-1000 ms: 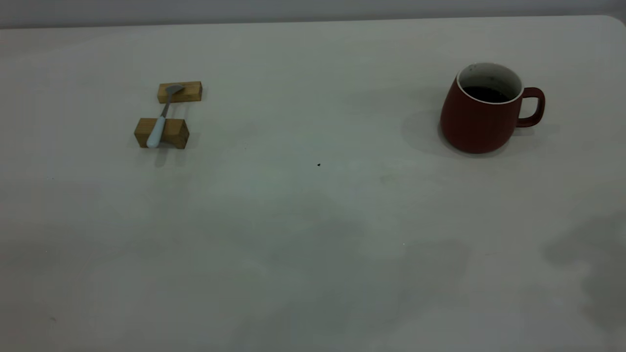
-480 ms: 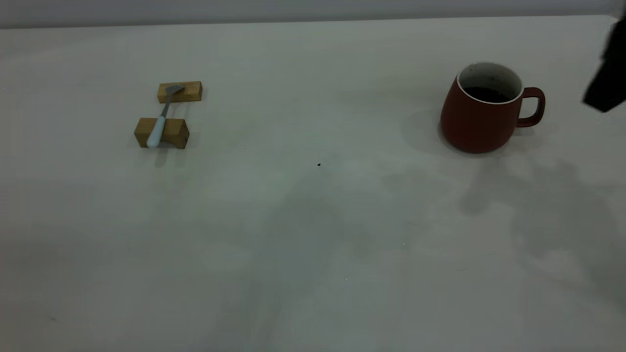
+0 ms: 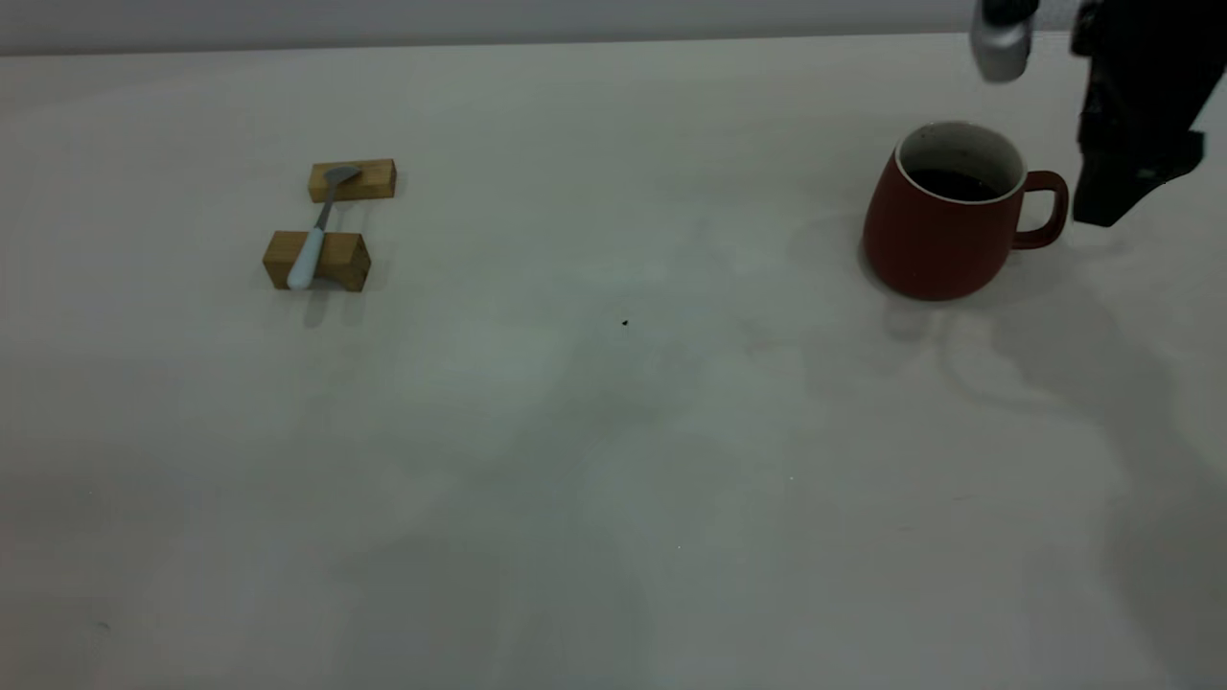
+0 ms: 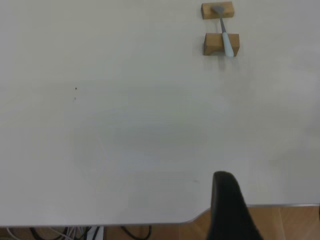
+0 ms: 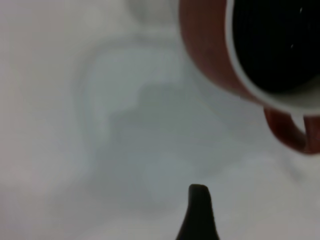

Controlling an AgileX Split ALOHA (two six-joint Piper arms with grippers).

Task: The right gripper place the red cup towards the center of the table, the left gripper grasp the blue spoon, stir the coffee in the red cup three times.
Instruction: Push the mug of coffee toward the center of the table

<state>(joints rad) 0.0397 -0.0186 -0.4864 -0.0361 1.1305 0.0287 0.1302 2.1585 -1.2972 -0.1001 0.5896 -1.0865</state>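
Note:
The red cup [image 3: 944, 235] stands at the right of the table [image 3: 613, 450] with dark coffee [image 3: 952, 184] inside, its handle [image 3: 1045, 211] turned to the right. My right gripper [image 3: 1117, 196] hangs just right of that handle, apart from it, and is open. In the right wrist view, one finger [image 5: 198, 212] shows near the cup [image 5: 210, 50] and its handle [image 5: 290, 132]. The blue spoon [image 3: 309, 251] lies across two wooden blocks at the far left. My left gripper is out of the exterior view. One of its fingers [image 4: 227, 205] hovers over the table's edge, far from the spoon [image 4: 227, 44], and it is open.
Two tan wooden blocks [image 3: 369, 180] [image 3: 347, 264] carry the spoon. A tiny black speck [image 3: 625, 323] marks the table's middle. In the left wrist view, the table's rim [image 4: 150, 222] shows with cables and a wooden floor below.
The right arm has come in from the right edge and now hangs beside the cup's handle. Cup and spoon have not moved.

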